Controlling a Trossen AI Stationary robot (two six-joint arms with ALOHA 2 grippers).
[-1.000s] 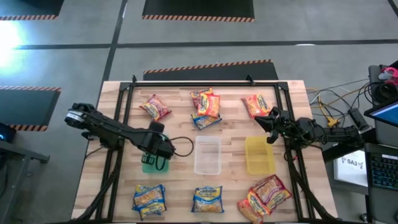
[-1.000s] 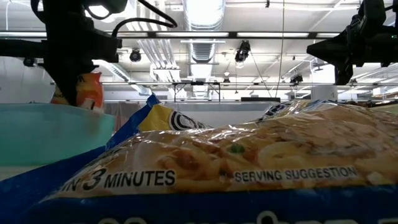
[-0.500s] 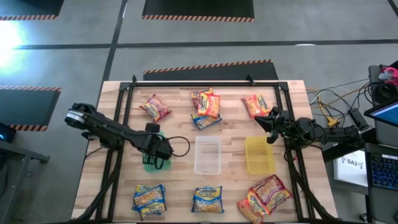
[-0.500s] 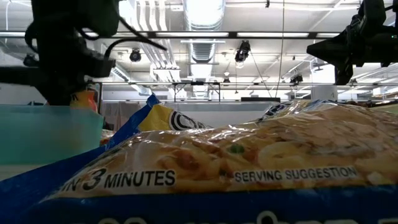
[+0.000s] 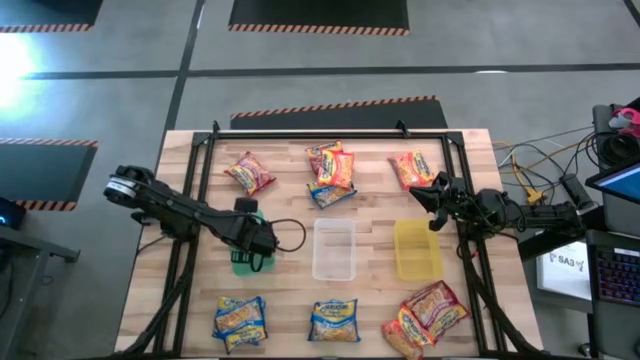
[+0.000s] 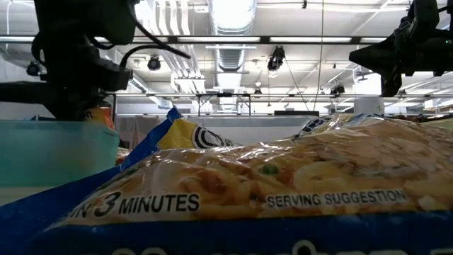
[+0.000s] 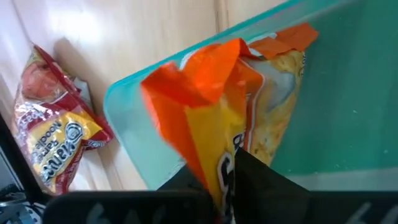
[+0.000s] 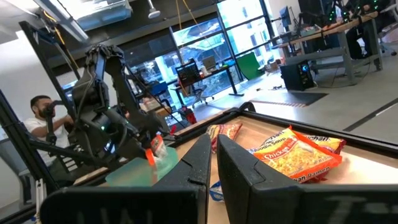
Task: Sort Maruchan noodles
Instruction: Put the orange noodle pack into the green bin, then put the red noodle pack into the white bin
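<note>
Left pincer (image 7: 227, 180) pinching an orange-yellow noodle packet (image 7: 217, 106), held upright inside the green bin (image 7: 348, 93) at worktop (image 5: 290, 300) left. Red packet (image 7: 53, 124) lies just beside that bin. Right pincer (image 8: 211, 155) pressed nearly together, empty, hovering just beyond the yellow bin's far edge. Clear bin (image 5: 334, 249) between the two. Other packets scattered along far and near edges.

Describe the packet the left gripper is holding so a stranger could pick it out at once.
On the wooden table three bins sit in a row; go to the green bin on the left arm's side. The left gripper holds an orange packet upright in it. It is the only packet in a bin; the others lie flat on the table.
</note>
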